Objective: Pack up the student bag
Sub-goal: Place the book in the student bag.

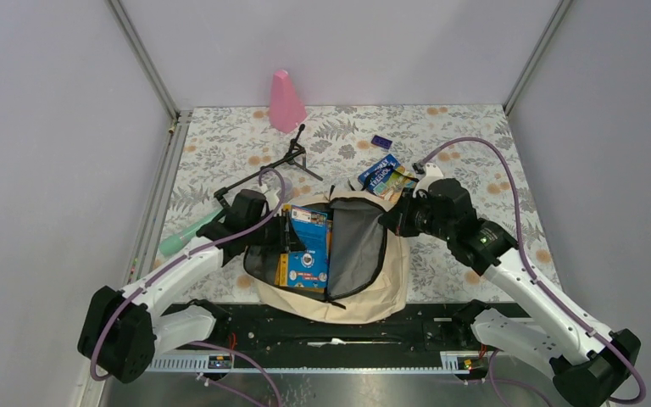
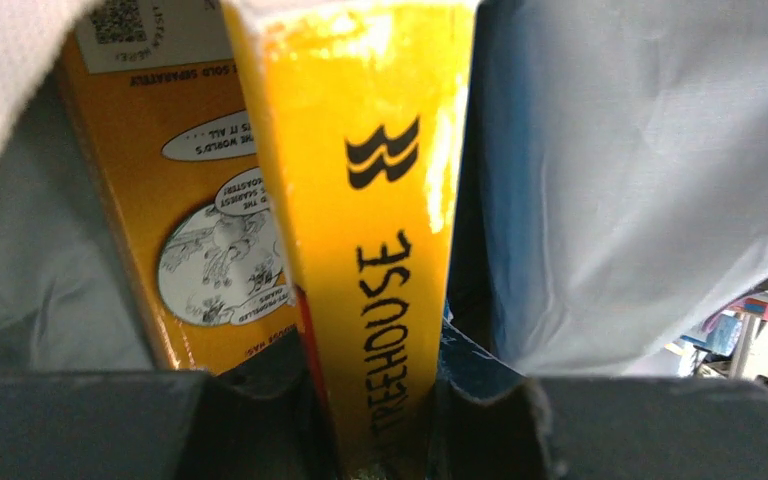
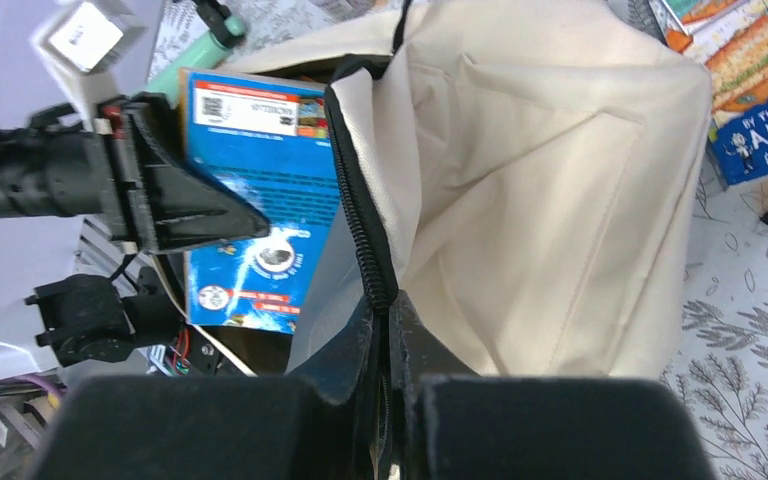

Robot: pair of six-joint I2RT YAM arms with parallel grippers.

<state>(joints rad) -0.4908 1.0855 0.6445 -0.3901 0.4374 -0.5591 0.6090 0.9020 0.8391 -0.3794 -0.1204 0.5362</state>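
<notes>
Student bag (image 1: 386,284): slumped at the near middle of the table (image 1: 220,153), just ahead of both arm bases, mouth gaping upward and leftward, grey lining showing. Counted one.

Left gripper (image 1: 295,246): stood part open, clamped across the thickness of a book (image 1: 312,254), a finger on either side of the yellow spine (image 2: 380,250). Hung at the bag's mouth with the book partway inside. Carried the book with long axis running near to far, along the line of the opening, spine turned back toward the left wrist, blue cover up. Had the pocket to the right of and beneath the jaws, so judged the coming push as rightward and down, and as work for the left arm, the nearer to the book.

Right gripper (image 1: 394,222): pinched shut on the zip edge (image 3: 360,200) at the bag's far right, propping the flap open.

Left wrist view showed an orange printed face (image 2: 190,230) beside the spine; could not tell whether same book or a second.

Counted elsewhere: at least two more books (image 1: 386,176) stacked just beyond the bag, near the right gripper; one pink cone (image 1: 286,102); one black stand (image 1: 292,157); one green tube (image 1: 188,233) left of the left arm; one small dark blue block (image 1: 381,142)
</notes>
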